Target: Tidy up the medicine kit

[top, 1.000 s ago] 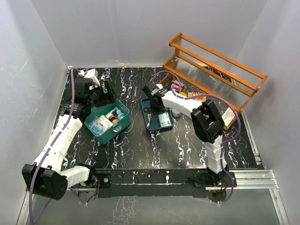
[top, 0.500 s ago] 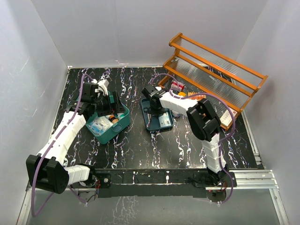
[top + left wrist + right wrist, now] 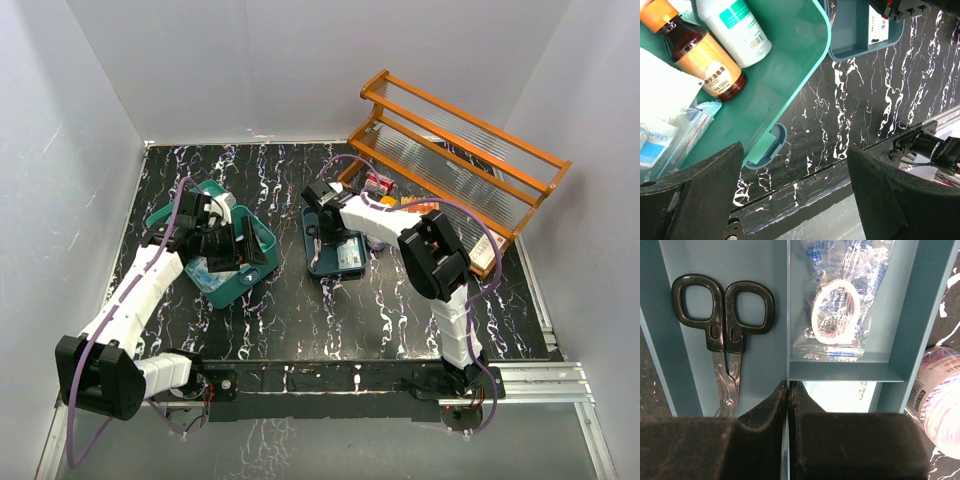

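Nearest, at the left gripper (image 3: 795, 150): hangs released, fingers (image 3: 690, 195) spread wide, gripping nothing, above the near rim of the medicine kit (image 3: 790, 65). Has swung in since a second ago, from behind the kit's far left corner to over its open top.

Inside the kit: holds a brown bottle (image 3: 702, 57) with an orange cap lying beside a white bottle (image 3: 735, 30), with wipe packets (image 3: 665, 130) alongside. Sits left of centre on the black marbled table (image 3: 300, 320), lid (image 3: 163, 215) thrown back toward the far left, much where it was.

Farther in, at the right gripper (image 3: 787, 390): has just closed on the middle divider of the insert tray (image 3: 760, 265). Lies right of the kit and apart from it, barely shifted. Carries scissors (image 3: 722, 335) in one compartment and a bagged roll (image 3: 837, 315) in the next.

At the back right: shows the orange wooden rack (image 3: 450, 150), unmoved.
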{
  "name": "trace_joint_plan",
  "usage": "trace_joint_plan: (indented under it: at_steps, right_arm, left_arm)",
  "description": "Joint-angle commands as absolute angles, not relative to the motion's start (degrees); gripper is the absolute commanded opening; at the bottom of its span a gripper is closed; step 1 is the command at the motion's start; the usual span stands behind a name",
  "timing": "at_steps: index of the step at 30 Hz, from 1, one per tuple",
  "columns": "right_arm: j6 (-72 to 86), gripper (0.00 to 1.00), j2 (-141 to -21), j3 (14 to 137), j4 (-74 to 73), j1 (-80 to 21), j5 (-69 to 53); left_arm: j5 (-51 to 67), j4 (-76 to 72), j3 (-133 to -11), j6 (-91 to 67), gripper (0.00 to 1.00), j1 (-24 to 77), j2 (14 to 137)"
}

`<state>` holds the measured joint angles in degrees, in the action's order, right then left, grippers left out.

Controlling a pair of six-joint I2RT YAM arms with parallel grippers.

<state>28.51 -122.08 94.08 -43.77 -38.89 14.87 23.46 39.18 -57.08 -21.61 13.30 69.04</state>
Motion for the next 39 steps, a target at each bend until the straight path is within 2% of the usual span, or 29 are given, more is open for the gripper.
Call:
trace_joint_plan:
  at_steps: [1, 13, 25, 39]
  right_arm:
    - [27.52, 0.00, -115.91, 97.12, -41.73, -38.71, 15.87]
    - [28.60, 0.00, -110.35, 101.56, -46.60, -38.74, 15.69]
    - [29.44, 0.00, -105.12, 102.09, -49.45, -38.15, 19.60]
    - [29.28, 0.00, -101.29, 101.77, -50.98, -36.35, 22.75]
  left_arm:
    - [25.39, 44.53, -55.18, -24.23, 0.83, 13.37, 63.56]
    - [32.42, 38.07, -50.25, -28.43, 0.78, 13.37, 63.47]
    - [38.90, 19.77, -51.85, -35.08, 0.74, 14.02, 72.78]
    - [29.24, 14.57, -63.08, -42.52, 0.67, 17.67, 86.38]
